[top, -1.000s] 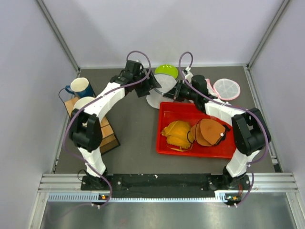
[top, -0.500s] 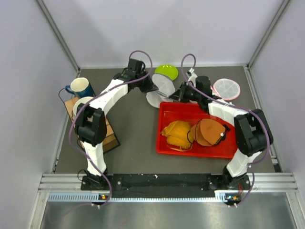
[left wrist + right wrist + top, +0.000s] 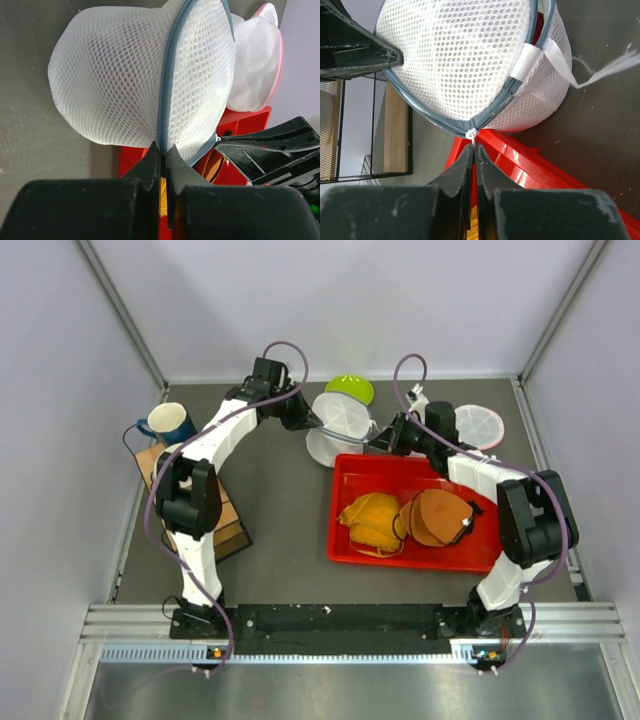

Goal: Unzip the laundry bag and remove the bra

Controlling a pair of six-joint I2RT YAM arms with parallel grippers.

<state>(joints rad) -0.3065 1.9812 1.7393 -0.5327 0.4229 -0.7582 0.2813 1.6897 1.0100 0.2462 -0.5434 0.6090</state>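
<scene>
L gripper clamped on the grey zip seam of the round white mesh laundry bag. R gripper pinched shut on the white zip-pull tab at the bag's rim. Bag is held btwn both, by the far edge of the red plastic tray. Bag contents can't be made out. Orange padded bra and brown padded bra lie in the tray.

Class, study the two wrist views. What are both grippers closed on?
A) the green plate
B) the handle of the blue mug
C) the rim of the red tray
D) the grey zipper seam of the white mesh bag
D: in the left wrist view the left gripper pinches the grey zipper seam of the mesh bag, and in the right wrist view the right gripper is shut at that seam's lower end.
</scene>
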